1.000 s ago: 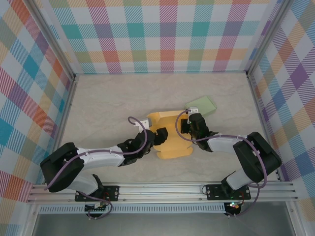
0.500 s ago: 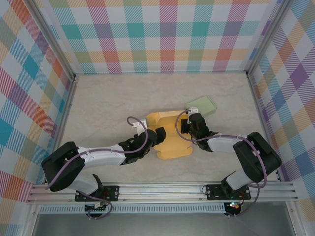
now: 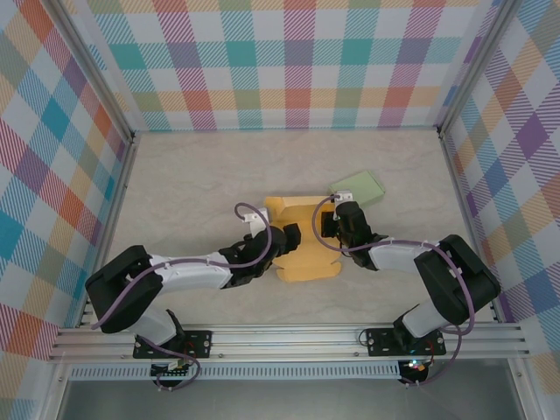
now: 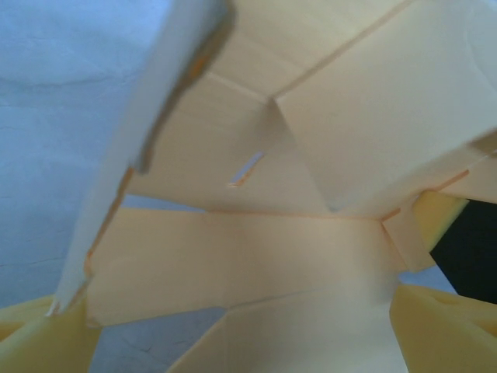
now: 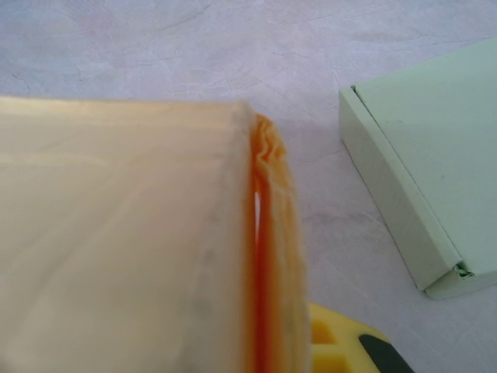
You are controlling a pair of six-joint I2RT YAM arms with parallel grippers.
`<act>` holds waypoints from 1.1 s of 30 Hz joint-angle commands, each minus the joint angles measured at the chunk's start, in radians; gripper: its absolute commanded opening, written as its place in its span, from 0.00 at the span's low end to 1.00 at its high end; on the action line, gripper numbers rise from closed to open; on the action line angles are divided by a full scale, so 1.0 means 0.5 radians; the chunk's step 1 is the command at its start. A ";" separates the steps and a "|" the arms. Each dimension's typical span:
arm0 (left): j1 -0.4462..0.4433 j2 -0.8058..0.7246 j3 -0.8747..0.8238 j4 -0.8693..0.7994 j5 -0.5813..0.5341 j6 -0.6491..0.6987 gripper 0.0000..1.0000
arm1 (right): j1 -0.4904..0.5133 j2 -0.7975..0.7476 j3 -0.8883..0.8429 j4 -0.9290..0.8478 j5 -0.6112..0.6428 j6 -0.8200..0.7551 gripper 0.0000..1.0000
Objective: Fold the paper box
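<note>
The left claw (image 3: pixel 286 239) is hanging open against the paper box (image 3: pixel 308 259). The right claw (image 3: pixel 329 226) is probably pinching its wall. Pushing too hard is risking a squashed flap.

The paper box (image 3: pixel 306 258) is yellow-orange, the flat box (image 3: pixel 359 186) pale green, the walls (image 3: pixel 289 61) multicoloured plaid.

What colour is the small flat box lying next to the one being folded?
That small box is pale green; the right wrist view shows it best.
</note>
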 commanded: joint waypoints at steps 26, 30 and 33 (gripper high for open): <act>0.009 0.050 0.165 0.212 0.281 0.467 0.78 | -0.007 -0.023 -0.013 0.034 -0.047 0.033 0.00; -0.016 -0.185 0.126 0.019 0.456 0.603 0.79 | -0.007 -0.026 -0.013 0.029 -0.034 0.030 0.00; -0.021 -0.424 0.066 -0.043 0.535 0.706 0.79 | -0.005 -0.026 -0.013 0.028 -0.037 0.030 0.00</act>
